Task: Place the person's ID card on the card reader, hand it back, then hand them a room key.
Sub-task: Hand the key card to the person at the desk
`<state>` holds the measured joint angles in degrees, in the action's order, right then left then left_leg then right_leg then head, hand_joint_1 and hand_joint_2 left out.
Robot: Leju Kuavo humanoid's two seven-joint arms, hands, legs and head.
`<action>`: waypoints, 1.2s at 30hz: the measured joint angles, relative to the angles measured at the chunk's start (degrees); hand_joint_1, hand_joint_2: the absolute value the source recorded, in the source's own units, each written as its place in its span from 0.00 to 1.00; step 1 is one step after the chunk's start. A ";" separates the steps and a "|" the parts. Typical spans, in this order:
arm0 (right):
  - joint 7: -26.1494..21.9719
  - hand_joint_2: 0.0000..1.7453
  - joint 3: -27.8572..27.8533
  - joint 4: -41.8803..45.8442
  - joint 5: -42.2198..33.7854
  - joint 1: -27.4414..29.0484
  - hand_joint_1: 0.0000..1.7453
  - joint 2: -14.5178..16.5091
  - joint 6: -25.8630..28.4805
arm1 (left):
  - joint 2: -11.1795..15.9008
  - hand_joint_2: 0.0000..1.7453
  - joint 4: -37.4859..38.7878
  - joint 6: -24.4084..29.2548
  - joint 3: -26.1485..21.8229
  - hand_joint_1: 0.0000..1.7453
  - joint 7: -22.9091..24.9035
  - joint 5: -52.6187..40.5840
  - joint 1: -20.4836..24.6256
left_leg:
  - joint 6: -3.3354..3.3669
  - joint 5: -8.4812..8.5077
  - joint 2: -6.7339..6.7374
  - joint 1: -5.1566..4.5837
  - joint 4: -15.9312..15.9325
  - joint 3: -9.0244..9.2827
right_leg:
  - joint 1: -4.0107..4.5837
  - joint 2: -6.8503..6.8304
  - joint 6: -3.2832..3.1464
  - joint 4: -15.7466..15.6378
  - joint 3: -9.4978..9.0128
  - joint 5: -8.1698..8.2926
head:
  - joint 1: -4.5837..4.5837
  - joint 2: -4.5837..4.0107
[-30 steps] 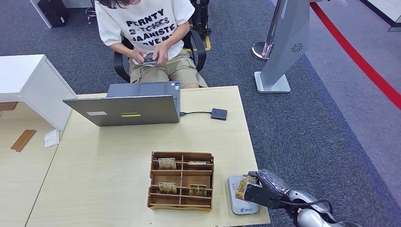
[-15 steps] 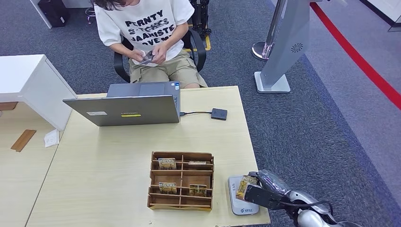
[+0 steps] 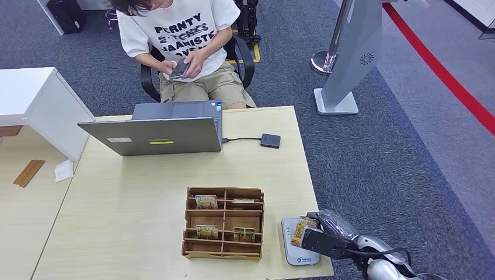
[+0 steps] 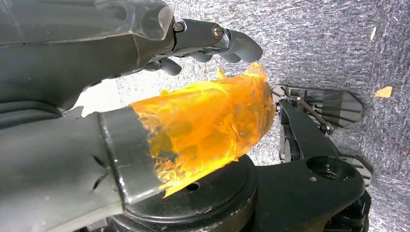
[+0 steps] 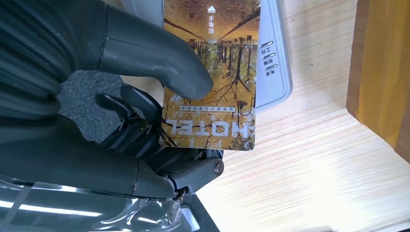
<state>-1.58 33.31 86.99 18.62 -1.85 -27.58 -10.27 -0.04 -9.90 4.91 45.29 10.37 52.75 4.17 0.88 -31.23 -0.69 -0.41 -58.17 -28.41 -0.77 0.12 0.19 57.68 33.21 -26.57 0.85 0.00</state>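
Observation:
My right hand [image 3: 328,238] pinches a card [image 3: 303,228] printed with a golden forest and the word HOTEL, holding it over the white card reader [image 3: 293,252] at the table's front right corner. In the right wrist view my thumb [image 5: 154,60] presses on the card [image 5: 215,82], which covers part of the reader [image 5: 273,63]. I cannot tell whether the card touches the reader. My left hand [image 4: 145,96] hangs over grey carpet with nothing in it, its fingers apart from the orange-taped thumb [image 4: 208,121].
A wooden divided box [image 3: 223,223] holding several similar cards stands just left of the reader. A grey laptop [image 3: 153,135] and a black adapter [image 3: 270,140] sit at the table's far side. A person [image 3: 178,35] sits beyond, holding a phone [image 3: 178,69].
The person has raised the phone a little and shifted their hands. My right hand and the card have stayed where they were.

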 joint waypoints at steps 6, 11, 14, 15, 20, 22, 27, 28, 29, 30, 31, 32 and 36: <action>0.00 1.00 0.00 0.06 0.03 0.00 1.00 0.01 0.00 | 0.00 0.00 0.00 0.01 0.00 0.00 0.01 0.05 0.00 | 0.00 0.00 0.00 0.00 0.00 0.00 | 0.00 0.00 0.00 0.00 0.00 0.00 | 0.01 0.00; 0.00 1.00 0.00 0.13 0.03 0.02 1.00 0.00 -0.04 | 0.00 0.00 0.00 0.01 0.00 0.00 0.00 0.05 0.00 | 0.00 0.00 0.00 0.00 0.00 0.00 | 0.00 0.00 0.00 0.00 0.00 0.00 | 0.01 0.00; 0.00 1.00 0.01 0.13 0.03 0.04 1.00 0.00 -0.07 | 0.00 0.00 0.00 0.01 0.02 0.00 0.00 0.05 0.00 | 0.00 0.00 0.00 0.00 0.00 0.00 | 0.00 0.00 0.00 0.00 0.00 0.00 | 0.01 0.00; 0.00 1.00 0.01 0.13 0.03 0.04 1.00 0.00 -0.07 | 0.00 0.00 0.00 0.01 0.03 0.00 0.00 0.05 0.00 | 0.00 0.00 0.00 0.00 0.00 0.00 | 0.00 0.00 0.00 0.00 0.00 0.00 | 0.01 0.00; 0.01 1.00 0.00 0.13 0.03 0.05 1.00 0.00 -0.07 | 0.00 0.00 0.00 0.01 0.08 0.00 0.00 0.11 0.00 | 0.00 0.00 0.00 0.00 0.00 0.00 | 0.00 0.00 0.00 0.00 0.00 0.00 | 0.00 0.00; 0.00 1.00 0.00 0.13 0.03 0.05 1.00 0.00 -0.07 | 0.00 0.00 0.00 0.01 0.16 0.00 0.00 0.14 0.00 | 0.00 0.00 0.00 0.00 0.00 0.00 | 0.00 0.00 0.00 0.00 0.00 0.00 | 0.00 0.00; 0.00 1.00 -0.17 0.15 0.03 0.18 1.00 -0.09 -0.08 | 0.00 0.00 0.00 0.04 0.42 0.00 0.21 0.14 0.01 | 0.00 0.00 0.00 0.00 0.00 0.01 | 0.00 0.00 0.00 0.00 0.00 0.00 | -0.01 0.00; -0.01 1.00 -0.30 0.17 0.03 0.27 1.00 -0.18 -0.08 | 0.00 0.00 0.01 0.05 0.45 0.00 0.29 0.12 0.02 | 0.00 0.00 0.00 0.00 0.00 0.01 | 0.00 0.00 0.00 0.00 0.00 0.00 | 0.00 0.00; -0.01 1.00 -0.44 0.20 0.03 0.38 1.00 -0.29 -0.07 | 0.00 0.00 0.01 0.05 0.47 0.00 0.33 0.10 0.02 | 0.00 0.00 0.00 0.00 0.00 0.01 | 0.00 0.00 0.00 0.00 0.00 0.00 | -0.01 0.00; -0.01 1.00 -0.60 0.24 0.03 0.52 1.00 -0.40 -0.07 | 0.00 0.00 0.01 0.06 0.49 0.00 0.34 0.08 0.02 | 0.00 0.00 0.00 0.00 0.00 0.01 | 0.00 0.00 0.00 0.00 0.00 0.00 | -0.01 0.00; -0.01 1.00 -0.75 0.32 0.03 0.66 1.00 -0.51 -0.07 | 0.00 0.00 0.02 0.07 0.50 0.00 0.37 0.06 0.02 | 0.00 0.00 0.00 -0.01 0.00 0.01 | 0.00 0.00 0.00 0.00 0.00 0.00 | -0.01 0.00; -0.01 1.00 -0.86 0.41 0.03 0.80 1.00 -0.59 -0.07 | 0.00 0.00 0.02 0.07 0.51 0.00 0.40 0.05 0.03 | 0.00 0.00 0.00 -0.01 0.00 0.01 | 0.00 0.00 0.00 0.00 0.00 0.00 | -0.01 0.00; -0.04 1.00 -1.23 0.73 0.03 1.35 1.00 -0.75 -0.08 | 0.00 0.00 0.02 0.08 0.62 0.00 0.58 0.05 0.03 | 0.00 0.00 0.00 -0.01 0.00 0.01 | 0.00 0.00 0.00 -0.01 -0.01 0.00 | -0.01 0.00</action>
<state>-1.63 32.08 87.72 18.64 -0.49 -28.33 -10.35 -0.04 -9.88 4.98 45.91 10.95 52.81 4.20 0.88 -31.23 -0.69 -0.41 -58.18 -28.40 -0.77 0.12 0.19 57.67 33.20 -26.57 0.84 0.00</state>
